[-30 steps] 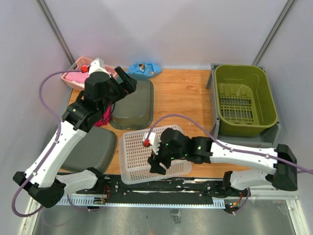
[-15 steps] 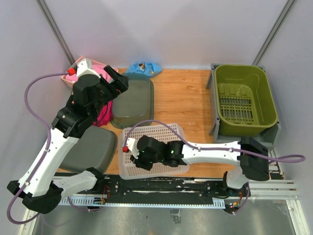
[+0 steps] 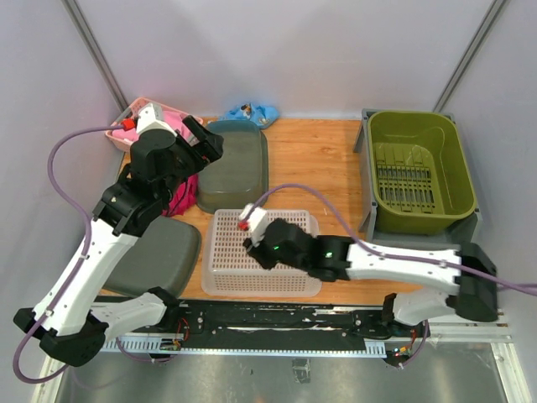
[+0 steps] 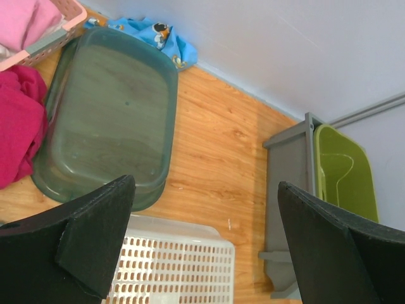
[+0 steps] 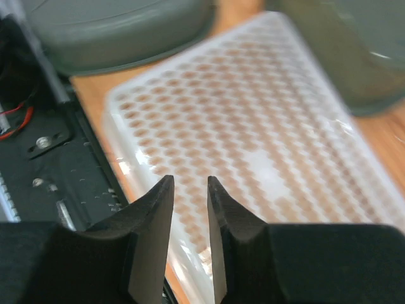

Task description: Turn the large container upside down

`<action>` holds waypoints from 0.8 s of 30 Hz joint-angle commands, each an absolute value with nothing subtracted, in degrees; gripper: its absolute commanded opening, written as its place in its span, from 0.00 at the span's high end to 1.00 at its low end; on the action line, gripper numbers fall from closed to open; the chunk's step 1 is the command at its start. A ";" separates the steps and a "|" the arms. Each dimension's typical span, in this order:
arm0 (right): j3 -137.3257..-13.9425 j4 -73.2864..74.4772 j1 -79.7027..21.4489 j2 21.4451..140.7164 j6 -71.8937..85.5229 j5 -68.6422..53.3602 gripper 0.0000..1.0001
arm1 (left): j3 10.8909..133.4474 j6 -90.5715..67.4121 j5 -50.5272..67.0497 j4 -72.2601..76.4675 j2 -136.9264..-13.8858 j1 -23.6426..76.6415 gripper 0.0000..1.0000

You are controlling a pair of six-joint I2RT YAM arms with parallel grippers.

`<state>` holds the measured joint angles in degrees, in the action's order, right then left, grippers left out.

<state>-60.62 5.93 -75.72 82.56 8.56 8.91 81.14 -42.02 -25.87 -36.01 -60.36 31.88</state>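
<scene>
Wooden tabletop (image 3: 319, 168) is seen with the large container (image 3: 367, 143), the white mesh basket, bottom up at its front edge, the olive-green bin (image 3: 419, 168) apart from it at the right. If the container is tipped now, it is likely to end up open side up again, and a hold on one thin wall could be lost. Both grippers are found clear of it: the left gripper (image 4: 204, 190) is spread wide and empty above a dark green tub (image 4: 107, 126). The right gripper (image 5: 190, 183) is hidden beneath its wrist in the top view; only the right wrist view reveals a narrow gap between its fingers, nothing clamped, above the white mesh basket (image 5: 266, 139)
</scene>
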 commanded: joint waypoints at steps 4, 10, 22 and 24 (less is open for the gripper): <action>-47.87 12.88 -55.45 65.09 21.78 7.29 0.57 | 78.85 -38.66 -21.51 -31.10 -61.29 31.51 0.01; -40.69 19.01 -49.68 57.49 25.04 1.57 0.44 | 79.01 -35.82 -16.51 -29.72 -65.48 31.55 0.01; -38.69 9.69 -49.60 62.21 28.22 -11.54 0.36 | 77.61 -35.33 -11.00 -26.91 -70.44 31.64 0.01; -41.04 10.74 -49.64 63.86 27.58 -13.29 0.36 | 77.59 -35.04 -10.88 -26.96 -70.70 31.64 0.01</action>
